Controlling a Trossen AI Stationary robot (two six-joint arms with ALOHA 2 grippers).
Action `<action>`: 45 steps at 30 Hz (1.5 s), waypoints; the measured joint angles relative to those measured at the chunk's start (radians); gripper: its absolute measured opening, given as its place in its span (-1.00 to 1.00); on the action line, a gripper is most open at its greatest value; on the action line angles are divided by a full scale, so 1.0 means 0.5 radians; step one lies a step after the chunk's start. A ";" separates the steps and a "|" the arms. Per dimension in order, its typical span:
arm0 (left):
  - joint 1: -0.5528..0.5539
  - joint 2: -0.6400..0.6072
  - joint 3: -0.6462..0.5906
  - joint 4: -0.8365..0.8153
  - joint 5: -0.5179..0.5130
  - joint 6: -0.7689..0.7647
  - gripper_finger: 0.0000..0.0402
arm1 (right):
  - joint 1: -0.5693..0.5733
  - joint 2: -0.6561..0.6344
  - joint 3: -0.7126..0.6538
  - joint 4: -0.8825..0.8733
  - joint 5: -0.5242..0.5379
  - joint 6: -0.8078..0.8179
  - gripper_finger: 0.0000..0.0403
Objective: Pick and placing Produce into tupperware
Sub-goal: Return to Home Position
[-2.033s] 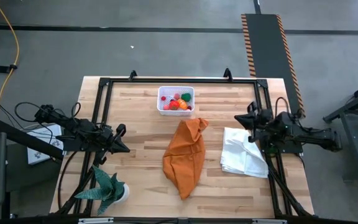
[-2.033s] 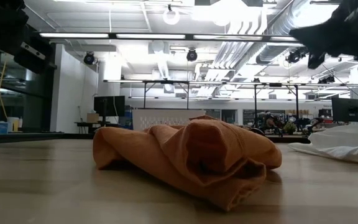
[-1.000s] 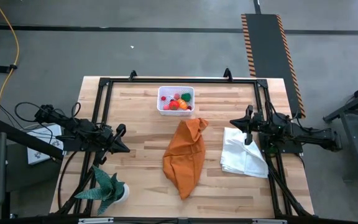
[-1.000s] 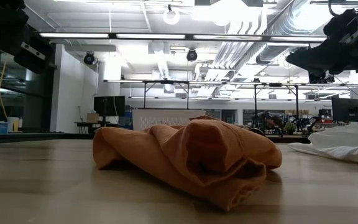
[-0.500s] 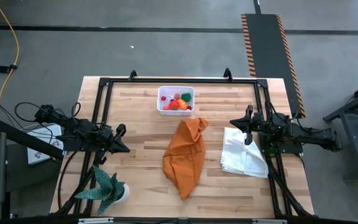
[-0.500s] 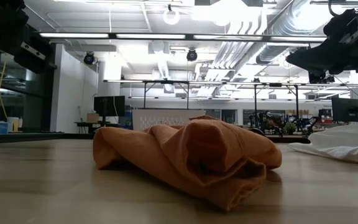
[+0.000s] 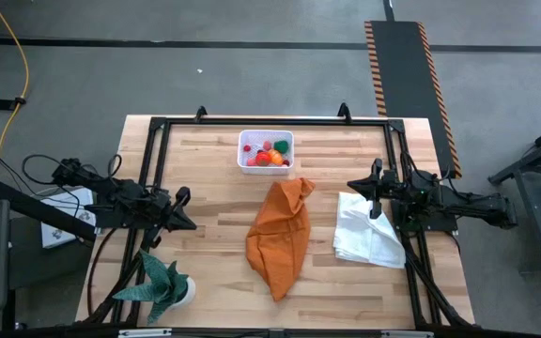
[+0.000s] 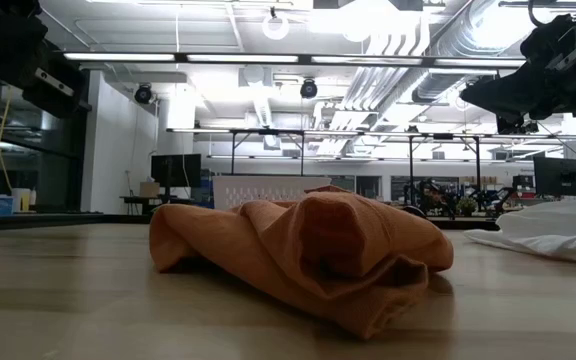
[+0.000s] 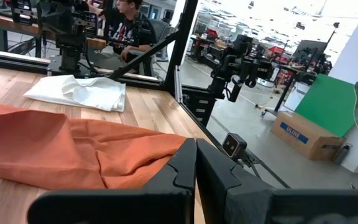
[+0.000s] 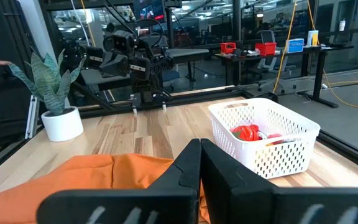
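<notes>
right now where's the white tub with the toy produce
In the high view the white tub sits near the top edge of the table, about mid-width, just above the upper end of the orange cloth.

Orange cloth [image 7: 280, 235]: plain rust-orange throughout. It lies on a table [image 7: 214, 188] of pale wood planks with streaked grain, edged by a black frame. Tupperware [image 7: 242, 150], near one end of the orange cloth: translucent white, its walls patterned with rows of small holes. The produce [image 7: 269, 157] in it is mostly red, with orange, green and pink. White cloth [image 7: 369, 235], just beside the orange cloth: plain white. Potted plant [image 7: 162, 280], well apart from the orange cloth: green banded leaves, white pot. Floor mat [image 7: 404, 70], farther off: dark grey, with orange-and-black striped borders.
</notes>
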 joint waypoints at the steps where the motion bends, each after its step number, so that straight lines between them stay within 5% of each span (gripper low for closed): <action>1: 0.015 0.000 0.000 0.000 0.003 0.000 -1.00 | 0.000 0.000 0.000 0.000 0.000 0.000 -1.00; 24: 0.764 -0.008 -0.001 0.000 0.005 0.000 -1.00 | -0.001 0.001 0.000 0.000 0.000 0.000 -1.00; 45: 0.801 -0.008 -0.001 0.001 -0.009 0.000 -1.00 | -0.001 0.001 0.000 0.000 0.000 0.000 -1.00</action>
